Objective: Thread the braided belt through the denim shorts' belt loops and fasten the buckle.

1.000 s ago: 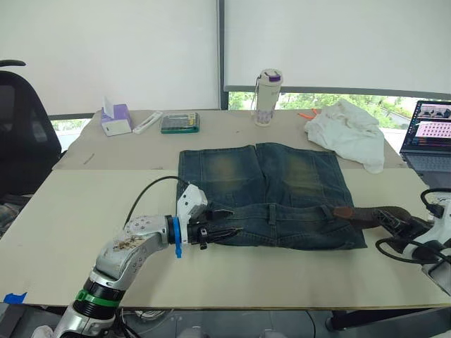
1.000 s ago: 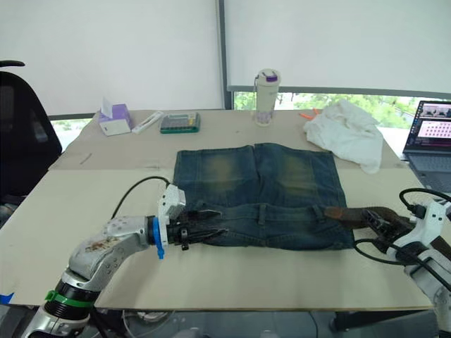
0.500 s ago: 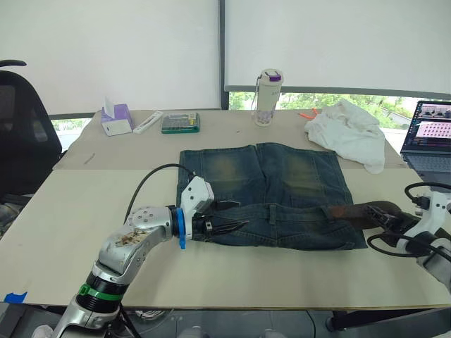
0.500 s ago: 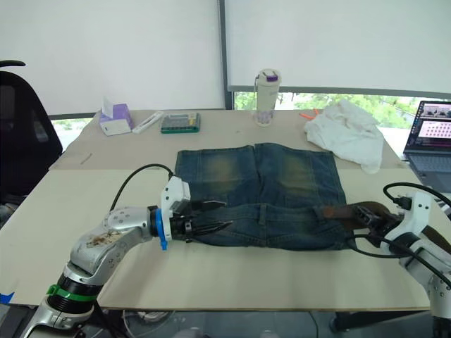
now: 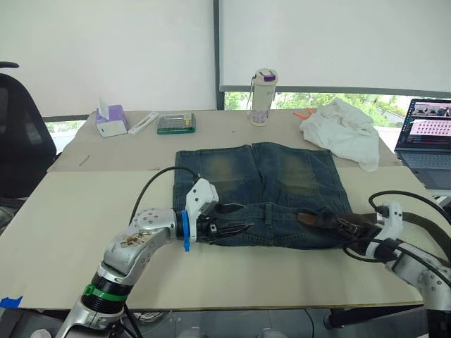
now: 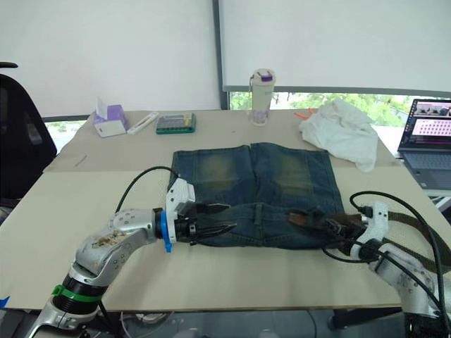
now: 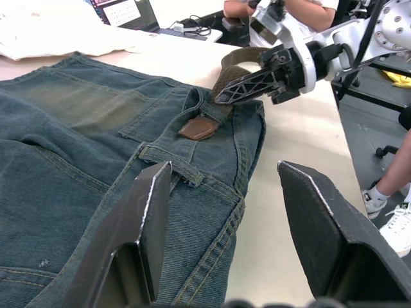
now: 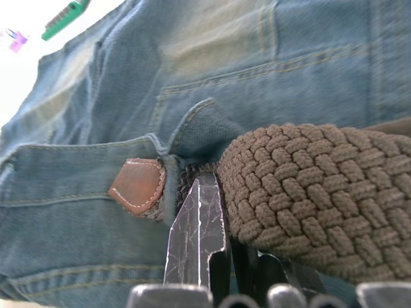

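Belt tip fed through a loop at the right end of the waistband.

We saw the shorts (image 5: 262, 189) flat on the desk (image 5: 63, 225), waistband nearest us. Our right fingers (image 5: 344, 224) gripped the belt (image 8: 302, 196), whose long axis ran along the waistband; its leather tip (image 7: 198, 128) pointed toward our left, just past a loop (image 8: 187, 138). Our left fingers (image 5: 239, 217) stood wide apart over the waistband's left end, holding nothing.

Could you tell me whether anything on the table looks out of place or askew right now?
Nothing looks spilled or damaged. The shorts lie flat, waistband toward the robot. The one untidy thing is the white cloth, crumpled in a heap beyond the shorts near the laptop. The belt trails off the table's right edge.
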`<state>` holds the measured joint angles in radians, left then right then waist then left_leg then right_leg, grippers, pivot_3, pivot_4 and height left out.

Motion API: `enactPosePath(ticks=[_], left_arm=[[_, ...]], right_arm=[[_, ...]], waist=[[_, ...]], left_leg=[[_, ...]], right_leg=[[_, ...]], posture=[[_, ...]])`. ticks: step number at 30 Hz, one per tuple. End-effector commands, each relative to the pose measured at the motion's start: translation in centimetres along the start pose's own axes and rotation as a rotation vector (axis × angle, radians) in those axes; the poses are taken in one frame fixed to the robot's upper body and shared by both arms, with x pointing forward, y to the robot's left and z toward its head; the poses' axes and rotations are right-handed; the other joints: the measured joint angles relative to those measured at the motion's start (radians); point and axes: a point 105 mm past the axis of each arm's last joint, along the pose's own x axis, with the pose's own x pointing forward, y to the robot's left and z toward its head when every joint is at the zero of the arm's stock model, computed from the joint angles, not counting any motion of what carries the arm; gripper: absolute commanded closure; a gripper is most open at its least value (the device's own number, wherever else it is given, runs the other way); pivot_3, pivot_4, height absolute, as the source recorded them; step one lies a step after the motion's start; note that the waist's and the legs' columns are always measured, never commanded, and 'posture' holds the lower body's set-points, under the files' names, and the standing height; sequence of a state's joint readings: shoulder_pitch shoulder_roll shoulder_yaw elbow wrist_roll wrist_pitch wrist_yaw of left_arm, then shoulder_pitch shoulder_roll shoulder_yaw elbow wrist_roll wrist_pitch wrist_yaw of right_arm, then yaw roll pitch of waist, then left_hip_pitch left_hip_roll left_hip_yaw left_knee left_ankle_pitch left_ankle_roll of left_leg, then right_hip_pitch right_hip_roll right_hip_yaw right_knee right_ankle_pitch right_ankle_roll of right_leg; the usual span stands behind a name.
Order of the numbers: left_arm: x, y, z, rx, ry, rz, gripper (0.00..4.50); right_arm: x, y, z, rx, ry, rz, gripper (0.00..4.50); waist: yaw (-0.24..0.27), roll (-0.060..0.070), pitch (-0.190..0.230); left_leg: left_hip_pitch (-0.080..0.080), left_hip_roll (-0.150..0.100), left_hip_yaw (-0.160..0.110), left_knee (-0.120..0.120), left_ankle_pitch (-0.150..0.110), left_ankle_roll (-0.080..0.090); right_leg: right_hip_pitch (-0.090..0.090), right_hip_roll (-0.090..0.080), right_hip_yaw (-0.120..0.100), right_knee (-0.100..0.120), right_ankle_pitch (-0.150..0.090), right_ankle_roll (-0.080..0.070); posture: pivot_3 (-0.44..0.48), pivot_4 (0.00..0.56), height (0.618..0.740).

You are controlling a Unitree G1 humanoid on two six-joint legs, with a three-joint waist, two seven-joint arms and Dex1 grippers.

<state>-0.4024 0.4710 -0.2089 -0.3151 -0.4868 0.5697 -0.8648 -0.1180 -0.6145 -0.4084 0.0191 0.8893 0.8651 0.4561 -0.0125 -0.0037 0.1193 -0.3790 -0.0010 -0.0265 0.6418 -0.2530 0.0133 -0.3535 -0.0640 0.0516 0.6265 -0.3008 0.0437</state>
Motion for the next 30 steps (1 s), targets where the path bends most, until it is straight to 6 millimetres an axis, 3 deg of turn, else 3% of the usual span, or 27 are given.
enactPosePath(ticks=[1,7,11,15,22,30], left_arm=[[0.5,-0.3,0.9,0.018,-0.037,-0.022,1.71],[2.2,0.0,0.4,-0.100,-0.082,-0.010,1.71],[4.9,0.6,1.3,-0.301,-0.173,-0.015,1.71],[6.5,0.5,1.6,-0.417,-0.219,-0.051,1.71],[9.0,3.3,0.6,-0.736,-0.262,0.047,1.71],[10.9,2.6,0.7,-0.765,-0.239,-0.002,1.71]], right_arm=[[0.4,1.3,0.9,0.087,-0.055,0.102,4.50],[0.2,2.8,2.2,0.239,-0.157,0.248,4.50],[-0.5,4.8,2.4,0.307,-0.186,0.401,4.50],[-0.4,5.7,2.4,0.309,-0.196,0.428,4.50],[-1.0,6.0,3.3,0.386,-0.284,0.475,4.50],[-1.6,6.2,3.4,0.423,-0.311,0.507,4.50]], waist=[[0.000,0.000,0.000],[0.001,0.000,0.000],[0.003,0.000,0.000],[-0.003,0.000,0.000],[-0.003,-0.001,0.001],[0.000,-0.001,0.001]], left_leg=[[0.000,0.000,0.000,0.000,0.000,0.000],[0.000,0.000,0.000,0.000,0.000,0.000],[-0.001,0.000,0.000,0.000,0.000,0.000],[-0.002,-0.001,0.000,0.001,0.000,0.000],[0.000,-0.001,0.000,0.001,0.000,0.000],[-0.002,-0.001,0.000,0.001,0.000,0.000]], right_leg=[[0.000,0.000,0.000,0.000,0.000,0.000],[0.000,0.000,0.000,0.000,0.000,0.000],[0.000,0.000,0.000,0.000,0.000,0.000],[0.000,0.001,0.001,0.001,0.000,0.001],[0.000,0.003,0.003,0.001,0.000,0.001],[-0.001,0.003,0.005,0.001,0.001,0.001]], posture=[[0.000,0.150,0.740],[0.000,0.150,0.740],[0.000,0.150,0.740],[0.000,0.150,0.740],[0.000,0.150,0.740],[0.000,0.150,0.740]])
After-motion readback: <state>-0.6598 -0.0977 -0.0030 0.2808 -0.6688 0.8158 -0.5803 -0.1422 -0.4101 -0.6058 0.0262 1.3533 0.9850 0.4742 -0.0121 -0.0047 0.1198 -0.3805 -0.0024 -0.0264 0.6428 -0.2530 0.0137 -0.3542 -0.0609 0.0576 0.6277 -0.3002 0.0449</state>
